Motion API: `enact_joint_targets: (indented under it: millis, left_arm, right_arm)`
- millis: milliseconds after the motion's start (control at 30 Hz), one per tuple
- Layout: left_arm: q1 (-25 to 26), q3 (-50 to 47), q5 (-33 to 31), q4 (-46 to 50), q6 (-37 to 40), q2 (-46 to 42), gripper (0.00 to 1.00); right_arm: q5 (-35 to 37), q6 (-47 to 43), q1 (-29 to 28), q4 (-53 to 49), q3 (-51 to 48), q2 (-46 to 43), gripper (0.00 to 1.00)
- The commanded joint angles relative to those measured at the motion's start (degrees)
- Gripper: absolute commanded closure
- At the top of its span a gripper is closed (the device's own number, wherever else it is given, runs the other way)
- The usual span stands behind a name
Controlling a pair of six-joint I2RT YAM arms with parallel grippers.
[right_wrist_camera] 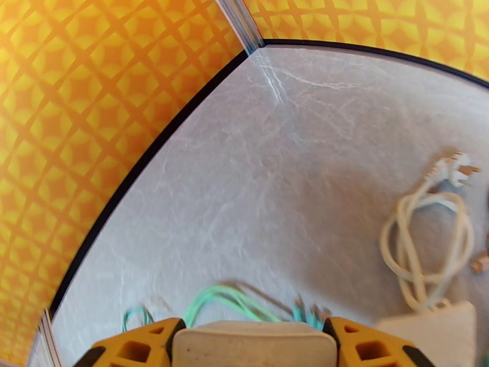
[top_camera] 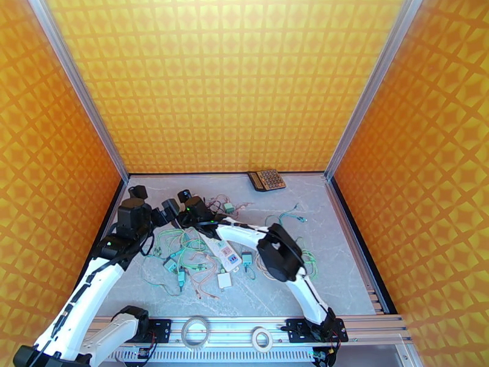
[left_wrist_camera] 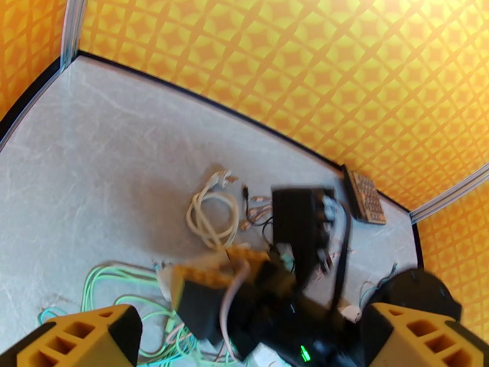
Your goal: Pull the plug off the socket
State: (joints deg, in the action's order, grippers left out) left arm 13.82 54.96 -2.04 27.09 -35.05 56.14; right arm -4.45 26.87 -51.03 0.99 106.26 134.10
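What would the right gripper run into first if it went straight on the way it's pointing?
Most likely the green wires lying just past the right gripper, which is shut on a white block; beyond them, bare table. Depth is unclear.

High camera looks down; low wrists share tabletop (top_camera: 342,240).

The table (top_camera: 342,240) is a grey, marbled slab. A calculator (top_camera: 266,180) lies at its far edge. Left of the middle a tangle of green wires (top_camera: 183,249) spreads over it. A white power strip (top_camera: 223,253) lies across the tangle, with a small white square block (top_camera: 224,281) just beside its near end. A coiled white cable (left_wrist_camera: 212,216) lies beyond the tangle.
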Motion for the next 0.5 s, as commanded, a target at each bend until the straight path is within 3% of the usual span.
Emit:
enact_joint_targets:
  millis: [0, 467]
  left_arm:
    - [-0.4, -1.1, -1.2, 2.3, 1.7, -1.0, 0.01]
    - [-0.4, -3.8, -1.1, 1.9, 2.0, -1.8, 0.01]
  right_arm:
    - [0.0, 4.0, -0.4, 3.2, 6.2, 4.5, 0.54]
    - [2.8, 3.3, -0.6, -7.5, 27.2, 19.9, 0.48]
